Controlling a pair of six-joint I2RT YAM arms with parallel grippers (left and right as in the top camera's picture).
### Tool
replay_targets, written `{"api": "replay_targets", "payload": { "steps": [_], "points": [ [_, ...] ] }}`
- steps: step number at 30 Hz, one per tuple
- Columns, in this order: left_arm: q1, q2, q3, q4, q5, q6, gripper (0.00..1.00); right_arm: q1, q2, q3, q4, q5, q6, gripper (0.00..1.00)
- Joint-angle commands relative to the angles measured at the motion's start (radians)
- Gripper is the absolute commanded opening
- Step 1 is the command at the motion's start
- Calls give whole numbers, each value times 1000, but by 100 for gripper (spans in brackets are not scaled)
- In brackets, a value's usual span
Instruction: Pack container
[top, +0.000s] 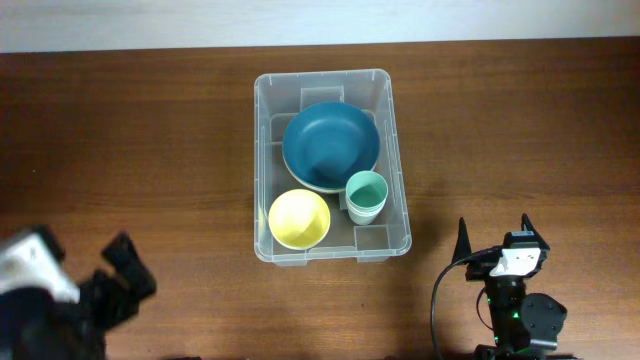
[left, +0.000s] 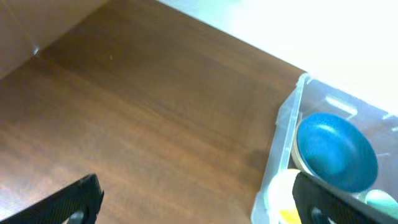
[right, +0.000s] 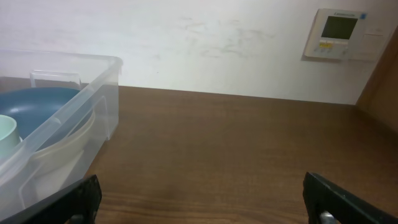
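Clear plastic, the container (top: 322, 78) sits mid-width on the brown wooden counter (top: 150, 130), toward its far edge. Inside it we count three things: a dark blue bowl (top: 330, 145) at the far end, a yellow bowl (top: 299, 218) in the near left corner, and a pale green cup (top: 366, 193) upright just beside both. The left hand (top: 118, 268) and the right hand (top: 495, 232) are at the near edge, well apart from the container. Each has its fingers spread wide and holds nothing. We see no other loose item waiting to be packed in any view, so we judge the packing done or all but done. No lid shows, so we cannot say whether closing is part of the job.
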Motion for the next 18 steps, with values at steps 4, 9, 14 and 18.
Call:
{"api": "replay_targets", "payload": {
  "steps": [4,9,14,18],
  "points": [
    [3,-178,-92,-6,-101,12,99,5,-11,-5,-7,12,1,99],
    [3,-356,-278,150,-156,12,99,5,-11,-5,-7,12,1,99],
    [3,-499,-531,384,-155,12,99,5,-11,-5,-7,12,1,99],
    [3,-582,-756,631,-150,11,99,5,-11,-5,-7,12,1,99]
  ]
}}
